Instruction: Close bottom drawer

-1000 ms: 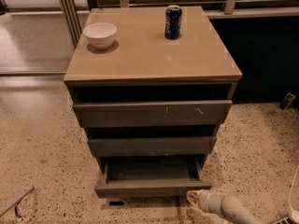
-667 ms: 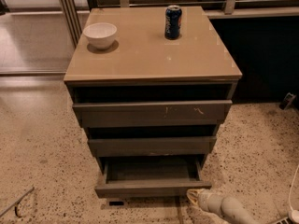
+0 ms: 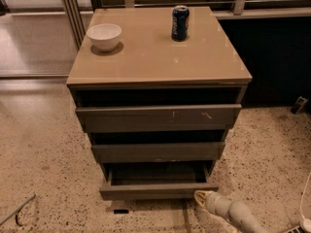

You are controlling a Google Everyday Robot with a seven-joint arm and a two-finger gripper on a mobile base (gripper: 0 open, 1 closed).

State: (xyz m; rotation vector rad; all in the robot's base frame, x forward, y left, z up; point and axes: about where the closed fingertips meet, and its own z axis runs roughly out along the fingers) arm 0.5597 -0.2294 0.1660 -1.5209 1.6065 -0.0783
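The bottom drawer (image 3: pixel 158 190) is the lowest of three grey-brown fronts in the tan-topped cabinet (image 3: pixel 160 57). It stands pulled out, its shallow box showing dark and empty inside. My gripper (image 3: pixel 200 197) is low at the drawer's front right corner, just in front of and slightly below the front panel, on a pale arm that comes in from the bottom right. The tip looks close to or touching the drawer front.
A white bowl (image 3: pixel 104 35) and a blue soda can (image 3: pixel 180 23) stand on the cabinet top. The top drawer (image 3: pixel 158 117) with white scratches and the middle drawer (image 3: pixel 158 151) are above. Speckled floor lies all around; a dark wall is at the right.
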